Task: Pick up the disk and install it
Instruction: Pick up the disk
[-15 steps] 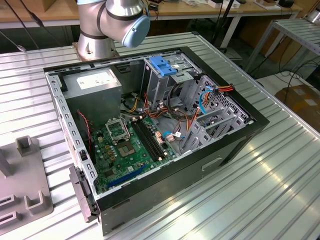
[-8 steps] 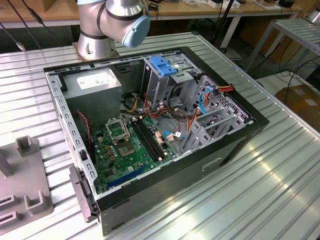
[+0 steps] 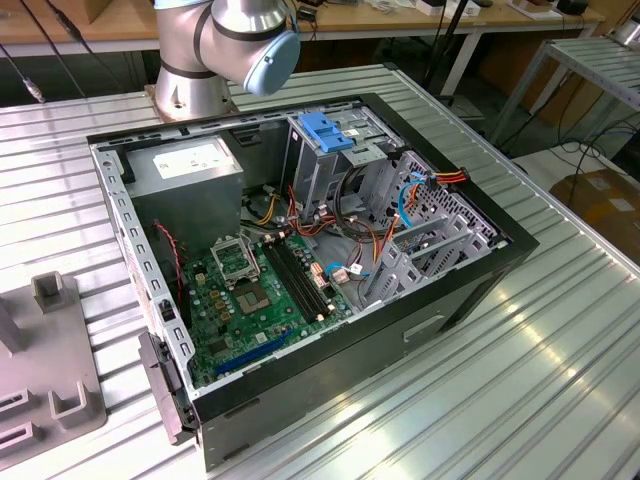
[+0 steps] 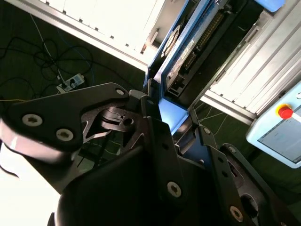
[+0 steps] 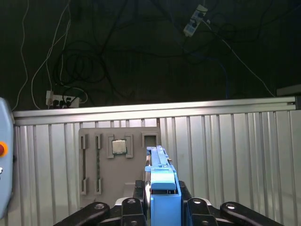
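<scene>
The disk (image 5: 158, 162) (image 4: 197, 44), a dark slab in a bright blue carrier frame, is clamped on edge between the two black fingers of the hand (image 5: 162, 195) (image 4: 171, 117), whose jaws are closed against its flat sides in both wrist views. The greater part of the disk juts out past the fingertips, and in the second wrist view its connector end and blue rail run away from the hand. In the first wrist view the disk is held above a grey fixture plate (image 5: 101, 162), which lies on the ribbed metal counter (image 5: 235, 155) and carries a small processor chip (image 5: 119, 147) in one of its pockets. Past the plate's far edge the counter ends, and loose cables (image 5: 70, 70) trail over the dark floor. A pale control pendant with a red button (image 4: 282, 111) sits off to one side of the plate. In the exterior view the same kind of plate (image 3: 50, 385) lies at the counter's (image 3: 560, 340) edge, and just beside it, toward the exterior view's right, an open computer case (image 3: 480, 290) lies on its side, exposing a green motherboard (image 3: 255, 295), a power supply (image 3: 190, 165) and a metal drive cage (image 3: 330, 175) topped by a blue clip (image 3: 325, 130). The arm (image 3: 230, 40) rises behind the case.
</scene>
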`<control>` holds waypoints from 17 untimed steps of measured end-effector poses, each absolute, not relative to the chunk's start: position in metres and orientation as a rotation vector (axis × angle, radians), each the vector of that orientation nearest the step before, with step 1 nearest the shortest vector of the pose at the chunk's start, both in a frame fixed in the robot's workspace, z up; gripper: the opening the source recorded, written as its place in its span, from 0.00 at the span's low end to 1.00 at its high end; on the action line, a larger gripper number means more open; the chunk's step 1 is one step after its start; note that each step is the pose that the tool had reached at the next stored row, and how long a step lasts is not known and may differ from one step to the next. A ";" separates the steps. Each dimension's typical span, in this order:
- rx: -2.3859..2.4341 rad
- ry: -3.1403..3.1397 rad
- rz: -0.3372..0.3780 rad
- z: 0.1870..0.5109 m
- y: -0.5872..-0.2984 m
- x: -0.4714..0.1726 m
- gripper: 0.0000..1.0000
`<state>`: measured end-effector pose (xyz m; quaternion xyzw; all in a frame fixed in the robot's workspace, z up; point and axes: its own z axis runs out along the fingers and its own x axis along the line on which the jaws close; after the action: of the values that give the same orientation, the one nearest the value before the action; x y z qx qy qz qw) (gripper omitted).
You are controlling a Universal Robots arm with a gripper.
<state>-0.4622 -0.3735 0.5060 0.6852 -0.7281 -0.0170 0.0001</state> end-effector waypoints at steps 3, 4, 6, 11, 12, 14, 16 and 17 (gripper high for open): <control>2.153 -2.287 -0.054 0.506 -0.373 -0.461 0.37; 2.153 -2.287 -0.053 0.506 -0.374 -0.458 0.37; 2.153 -2.287 -0.054 0.506 -0.374 -0.452 0.37; 2.153 -2.287 -0.054 0.505 -0.374 -0.431 0.37; 2.153 -2.287 -0.053 0.505 -0.374 -0.429 0.37; 2.153 -2.287 -0.054 0.505 -0.374 -0.425 0.37; 2.153 -2.287 -0.054 0.505 -0.374 -0.418 0.37; 2.153 -2.287 -0.054 0.504 -0.374 -0.414 0.37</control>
<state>-0.4136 -0.3735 0.5045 0.6852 -0.7281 -0.0170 0.0001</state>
